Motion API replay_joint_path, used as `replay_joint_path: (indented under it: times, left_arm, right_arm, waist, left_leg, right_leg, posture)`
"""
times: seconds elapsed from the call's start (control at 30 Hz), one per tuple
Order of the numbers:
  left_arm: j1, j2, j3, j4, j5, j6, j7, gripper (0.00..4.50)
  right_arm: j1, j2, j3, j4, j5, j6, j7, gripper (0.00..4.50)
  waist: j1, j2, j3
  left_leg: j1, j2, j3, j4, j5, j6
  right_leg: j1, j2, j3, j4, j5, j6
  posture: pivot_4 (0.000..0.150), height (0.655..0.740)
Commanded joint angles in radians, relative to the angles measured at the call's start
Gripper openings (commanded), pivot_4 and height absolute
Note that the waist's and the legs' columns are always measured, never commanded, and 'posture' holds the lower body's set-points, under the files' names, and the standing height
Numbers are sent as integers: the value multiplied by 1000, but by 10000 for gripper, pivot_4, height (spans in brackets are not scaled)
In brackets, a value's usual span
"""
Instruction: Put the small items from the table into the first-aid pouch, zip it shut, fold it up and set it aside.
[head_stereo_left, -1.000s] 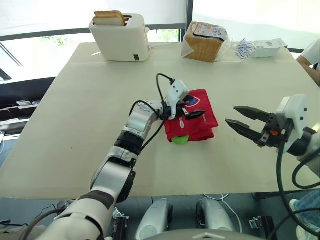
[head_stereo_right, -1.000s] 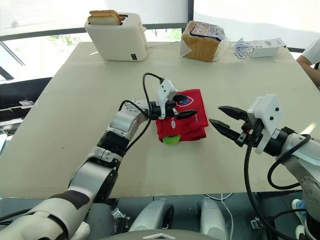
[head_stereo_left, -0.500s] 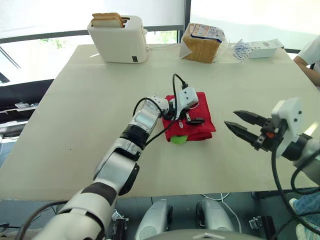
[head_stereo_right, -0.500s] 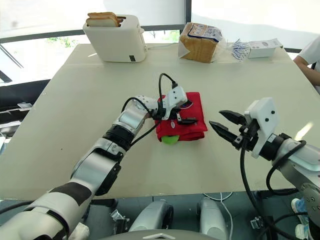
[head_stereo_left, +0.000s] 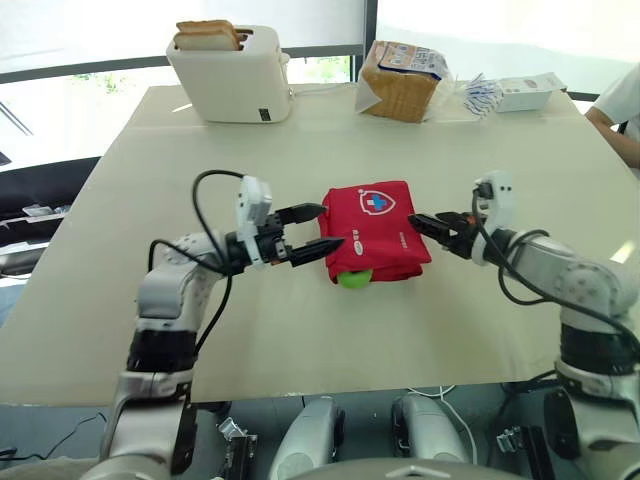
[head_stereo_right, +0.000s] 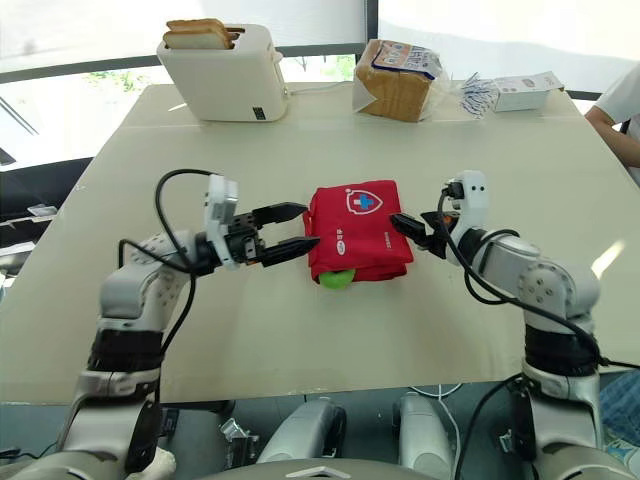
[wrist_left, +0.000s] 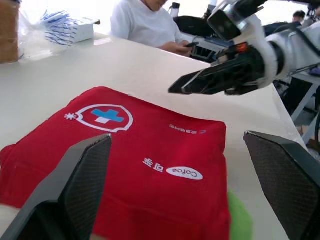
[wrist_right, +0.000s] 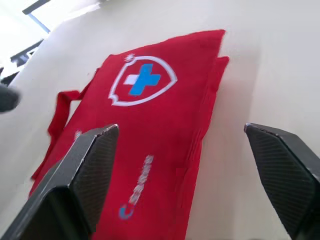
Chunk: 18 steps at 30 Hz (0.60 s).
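Note:
The red first-aid pouch (head_stereo_left: 375, 235) lies folded on the table's middle, its white shield with a blue cross facing up. A green item (head_stereo_left: 353, 279) pokes out from under its near edge. My left gripper (head_stereo_left: 335, 224) is open at the pouch's left edge, fingers pointing right, the lower fingertip over the middle of that edge. My right gripper (head_stereo_left: 424, 219) is open at the pouch's right edge, pointing left. In the left wrist view the pouch (wrist_left: 150, 150) lies between my fingers, and the right gripper (wrist_left: 215, 82) hovers beyond it.
At the table's far side stand a white toaster (head_stereo_left: 232, 72) with bread slices, a bagged loaf (head_stereo_left: 405, 82), and a box with blue-and-white packets (head_stereo_left: 510, 92). A person's sleeve (head_stereo_left: 622, 108) shows at the right edge. The table (head_stereo_left: 150, 180) is bare around the pouch.
My left gripper drew back off the top of the pouch to its left edge. My right gripper moved in from the right to the pouch's right edge.

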Motion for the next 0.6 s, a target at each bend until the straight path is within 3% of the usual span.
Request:
replay_joint_path:
  times: [0.03,0.37,0.6]
  left_arm:
    - [75,63,81,-109,-67,21,-7,45000]
    - [145,120,68,-183,-128,24,-20,45000]
    - [79,120,-7,-127,-125,-1,-96,45000]
  right_arm:
    - [-38,53,19,134,-23,-24,36,43811]
    - [5,104,69,212,-7,29,233,43811]
    - [-34,54,21,264,-12,19,310,12963]
  waist:
    - [-6,0,0]
    - [-10,1,-1]
    - [-18,1,-1]
  left_leg:
    - [0,0,0,0,0,0]
    - [1,1,1,-1,0,0]
    - [1,1,1,-2,0,0]
  right_leg:
    - [0,0,1,0,0,0]
    - [-1,1,1,0,0,0]
    - [-1,1,1,0,0,-1]
  posture:
    - [1500,7400]
    - [1500,7400]
    - [1500,7400]
